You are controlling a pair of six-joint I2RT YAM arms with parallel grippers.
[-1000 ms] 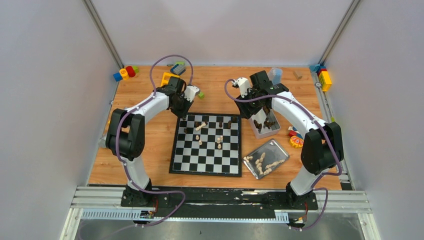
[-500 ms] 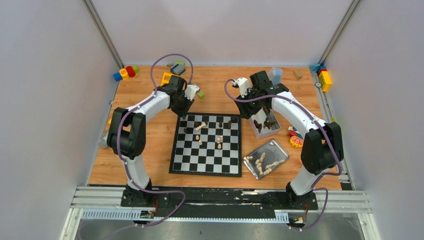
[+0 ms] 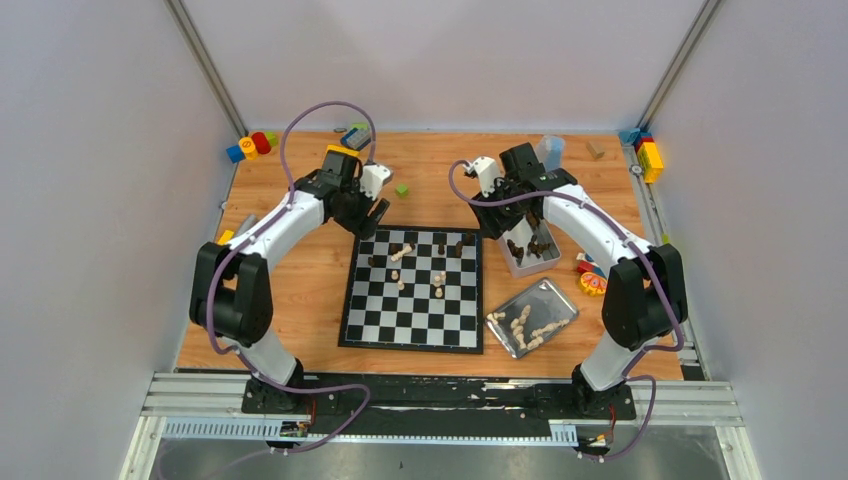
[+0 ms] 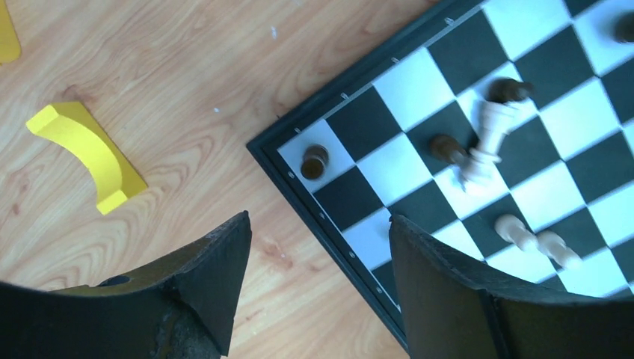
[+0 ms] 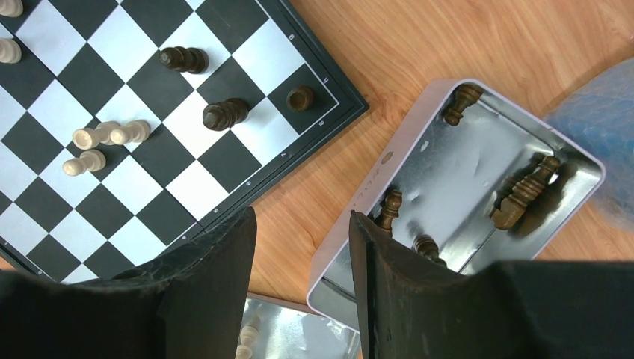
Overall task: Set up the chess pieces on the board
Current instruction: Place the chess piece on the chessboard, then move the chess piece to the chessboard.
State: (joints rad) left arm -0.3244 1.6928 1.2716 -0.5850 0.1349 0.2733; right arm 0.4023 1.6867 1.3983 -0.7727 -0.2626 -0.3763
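My left gripper [image 4: 318, 232] hangs over the far-left corner of the chessboard [image 4: 359, 123] with its jaws spread wide and nothing between them. A dark brown piece [image 4: 314, 161] stands upright on the corner square, just beyond the fingertips and clear of them. I take this to be the let-go after a placement.

To finish it cleanly I'd lift straight up and keep the jaws spread until both fingers are well above the piece. Only then would I swing away, and outward over the desk rather than inward. A toppled cream piece [image 4: 486, 138] lies between two other dark ones a few squares in, and a brush there could scatter them. Those fallen pieces will need standing up later.

My right gripper [image 5: 300, 224] is partly spread and pinches nothing. It hovers over the strip of desk between the board's far-right corner and the open tin [image 5: 359, 194], which holds more dark pieces [image 5: 523, 191]. More cream pieces lie in the metal tray [image 3: 565, 300] off the board's right edge.

Compared with a second ago, the left jaws were nearly pressed together low over that corner. They have since opened, and the gripper has risen a little over the same corner, the arm with its elbow swung outward. The right arm and the pieces on the board look unchanged.
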